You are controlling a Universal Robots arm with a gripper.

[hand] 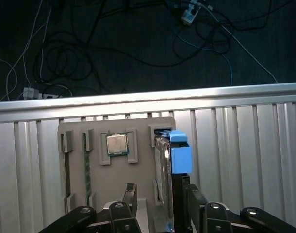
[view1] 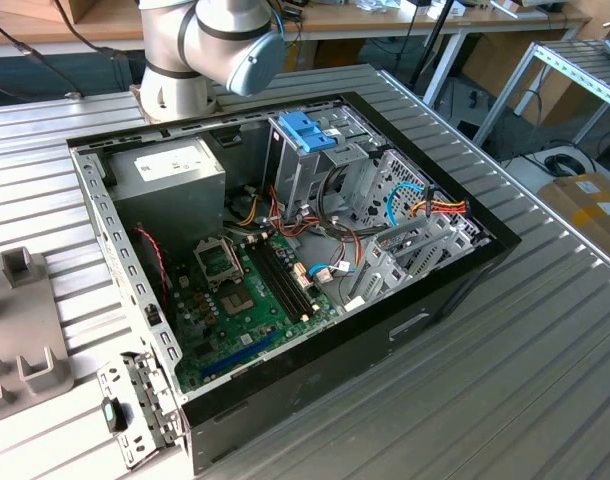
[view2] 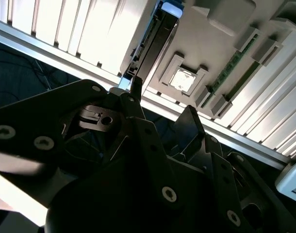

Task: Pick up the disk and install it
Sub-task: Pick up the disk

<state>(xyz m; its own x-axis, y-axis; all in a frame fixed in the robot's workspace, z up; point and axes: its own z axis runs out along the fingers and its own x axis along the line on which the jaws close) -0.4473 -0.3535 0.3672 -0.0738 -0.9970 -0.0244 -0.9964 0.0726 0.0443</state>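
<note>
Standing on edge in a slot of the grey fixture tray: the disk, light blue frame along one side, beside a processor chip and a memory stick. Gripper: spread apart, black fingers above the disk, a gap showing on one side, nothing clamped. Computer case: lid off, lying on the slatted metal table in the exterior view.
</note>
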